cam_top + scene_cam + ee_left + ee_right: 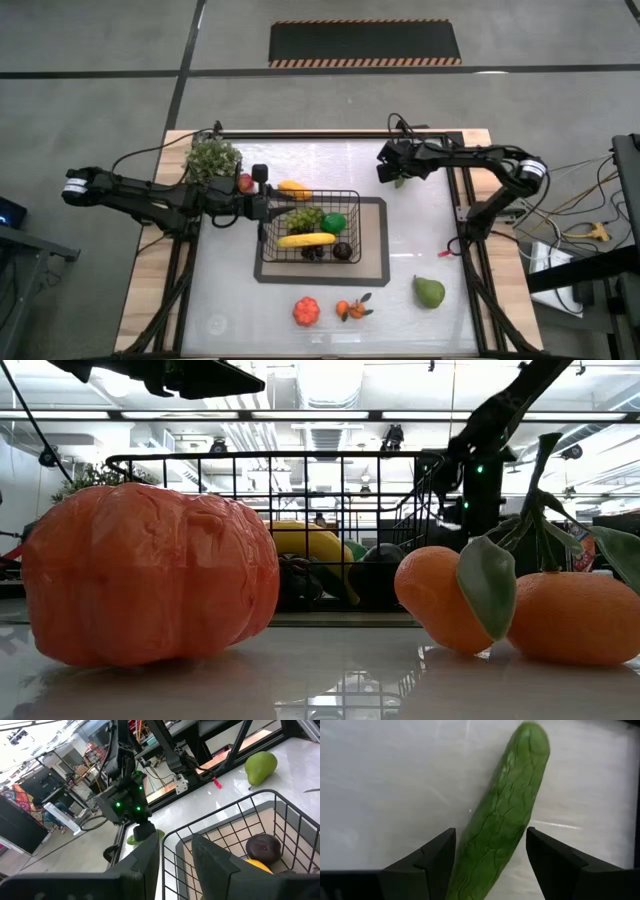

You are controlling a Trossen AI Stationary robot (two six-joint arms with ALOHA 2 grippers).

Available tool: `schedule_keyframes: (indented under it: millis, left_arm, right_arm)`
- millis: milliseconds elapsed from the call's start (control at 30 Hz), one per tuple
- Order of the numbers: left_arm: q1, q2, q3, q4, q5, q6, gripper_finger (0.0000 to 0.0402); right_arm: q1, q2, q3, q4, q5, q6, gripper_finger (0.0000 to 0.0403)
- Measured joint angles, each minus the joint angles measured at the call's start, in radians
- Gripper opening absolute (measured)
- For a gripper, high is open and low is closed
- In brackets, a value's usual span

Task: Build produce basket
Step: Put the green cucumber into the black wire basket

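At the table's far right, the right gripper [490, 857] straddles the long green cucumber [502, 815], fingers apart; left gripper [175, 857] hovers above the black wire-mesh basket's [235, 827] rim

No text, label, brand, number or sign can be read in any view
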Motion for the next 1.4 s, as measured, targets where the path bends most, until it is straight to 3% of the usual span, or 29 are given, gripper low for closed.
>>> schedule_keyframes:
  millis: [300,533,633,967,1267,1400]
  left_arm:
    - [0.000,0.000,-0.001,0.000,0.000,0.000,0.0097]
    - [0.000,0.000,-0.002,0.001,0.000,0.000,0.0097]
    - [0.000,0.000,-0.002,0.003,0.000,0.000,0.0097]
    - [0.000,0.003,-0.010,0.064,0.000,-0.027,0.0097]
    - [0.000,0.048,-0.010,0.247,0.000,-0.048,0.0097]
    - [0.000,0.084,-0.010,0.344,0.002,-0.081,0.0097]
  right_arm:
    - [0.000,0.086,0.003,0.006,0.002,0.011,0.0220]
    - [0.001,0.076,0.003,0.006,-0.001,0.011,0.0144]
    - [0.001,0.056,0.003,0.006,-0.001,0.003,0.0116]
    - [0.068,-0.147,0.002,0.021,0.043,-0.113,0.0129]
    - [0.302,-0.422,-0.014,0.378,0.044,-0.462,0.0124]
    - [0.412,-0.464,-0.061,0.609,-0.038,-0.619,0.0125]
